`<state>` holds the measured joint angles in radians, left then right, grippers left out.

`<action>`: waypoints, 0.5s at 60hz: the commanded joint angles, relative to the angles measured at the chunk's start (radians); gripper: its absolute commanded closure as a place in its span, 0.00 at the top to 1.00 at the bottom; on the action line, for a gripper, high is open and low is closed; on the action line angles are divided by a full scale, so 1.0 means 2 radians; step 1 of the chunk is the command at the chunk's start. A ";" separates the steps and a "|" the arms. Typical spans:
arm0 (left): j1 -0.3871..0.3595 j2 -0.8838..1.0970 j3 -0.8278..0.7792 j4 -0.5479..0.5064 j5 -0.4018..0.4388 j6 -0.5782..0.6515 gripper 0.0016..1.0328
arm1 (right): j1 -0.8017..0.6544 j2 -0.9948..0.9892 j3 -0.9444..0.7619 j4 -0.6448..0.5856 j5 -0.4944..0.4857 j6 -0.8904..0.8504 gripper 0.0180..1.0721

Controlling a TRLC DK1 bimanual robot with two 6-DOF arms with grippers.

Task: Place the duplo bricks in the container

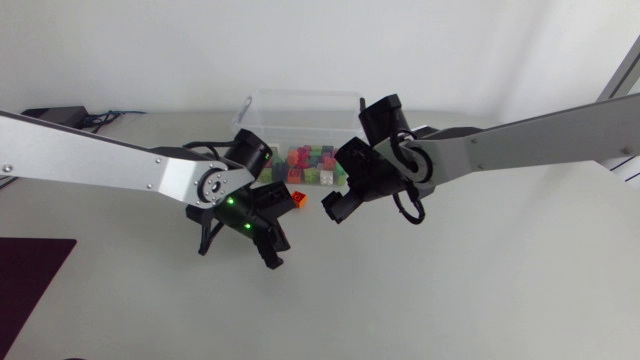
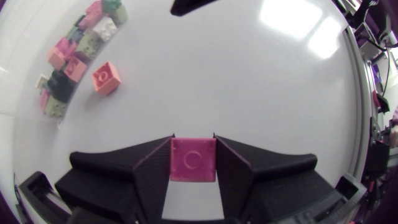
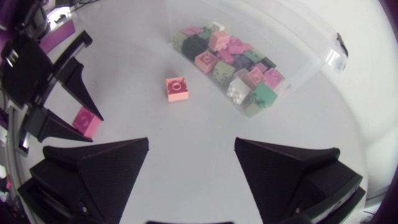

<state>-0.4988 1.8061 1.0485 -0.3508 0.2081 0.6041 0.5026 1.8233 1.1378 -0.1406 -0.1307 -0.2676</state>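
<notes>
A magenta duplo brick (image 2: 193, 159) is clamped between the two fingers of my left gripper (image 2: 193, 163), just above the table. An orange brick (image 1: 297, 197) lies loose on the table in front of the clear container (image 1: 300, 98), between both grippers; the left wrist view shows this orange brick (image 2: 106, 78) ahead of the held one. My right gripper (image 3: 193, 168) hovers open and empty, with the orange brick (image 3: 177, 88) ahead of it. In the right wrist view the left gripper (image 3: 81, 118) holds the magenta brick (image 3: 86, 121) off to one side.
The container (image 3: 305, 46) stands at the back middle of the table and holds several pink, green, white and dark bricks (image 3: 230, 59). Both grippers (image 1: 270, 245) (image 1: 333, 205) sit close together in front of it. A dark mat (image 1: 30, 275) lies at the front left.
</notes>
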 commanded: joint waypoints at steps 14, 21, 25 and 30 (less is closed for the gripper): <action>0.063 -0.039 0.054 -0.022 0.038 0.013 0.33 | 0.005 0.088 0.069 0.002 -0.003 -0.030 0.95; 0.081 -0.048 0.070 -0.022 0.055 0.012 0.33 | 0.009 0.111 0.095 -0.007 -0.004 -0.040 0.95; 0.091 -0.046 0.080 -0.022 0.056 0.008 0.33 | 0.011 0.130 0.115 -0.019 -0.004 -0.044 0.95; 0.101 -0.045 0.089 -0.020 0.065 0.003 0.33 | 0.014 0.148 0.134 -0.029 -0.009 -0.050 0.95</action>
<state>-0.3172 1.7287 1.1904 -0.3840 0.3183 0.6125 0.5182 2.0651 1.3651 -0.1696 -0.1364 -0.3389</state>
